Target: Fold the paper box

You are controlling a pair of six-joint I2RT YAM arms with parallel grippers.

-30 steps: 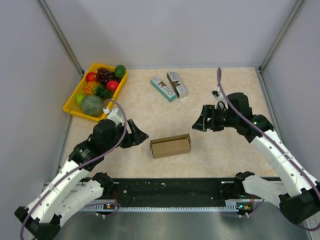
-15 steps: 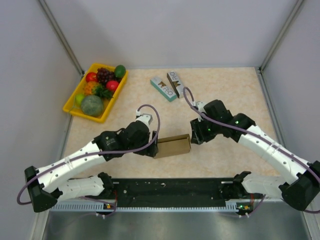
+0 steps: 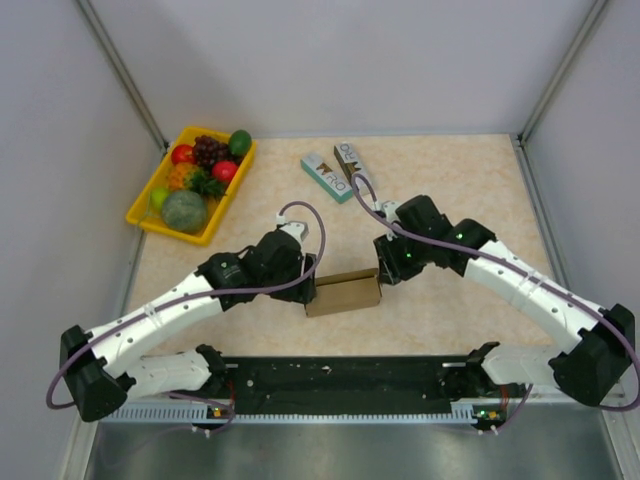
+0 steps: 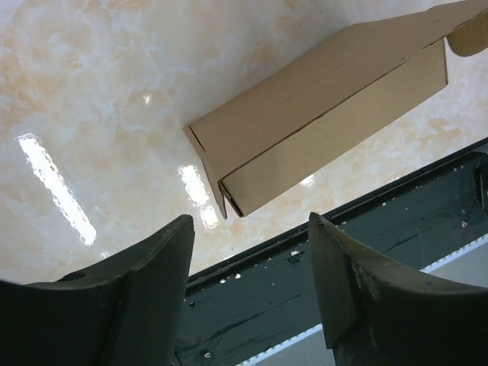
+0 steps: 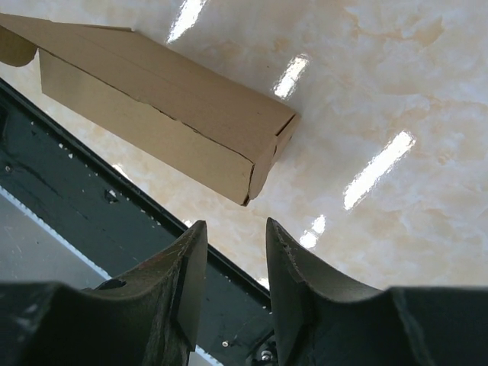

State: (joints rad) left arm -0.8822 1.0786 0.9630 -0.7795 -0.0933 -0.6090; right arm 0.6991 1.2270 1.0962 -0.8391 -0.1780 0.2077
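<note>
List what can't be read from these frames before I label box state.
- Top view: both ends of the box sit under the left claw and right claw; contact can't be told.
- Left wrist view: box's far end cut off at the top-right corner.
- Right wrist view: far end cut off at the left edge.
- Top view: print on the teal carton and its neighbour too small to read.
</note>
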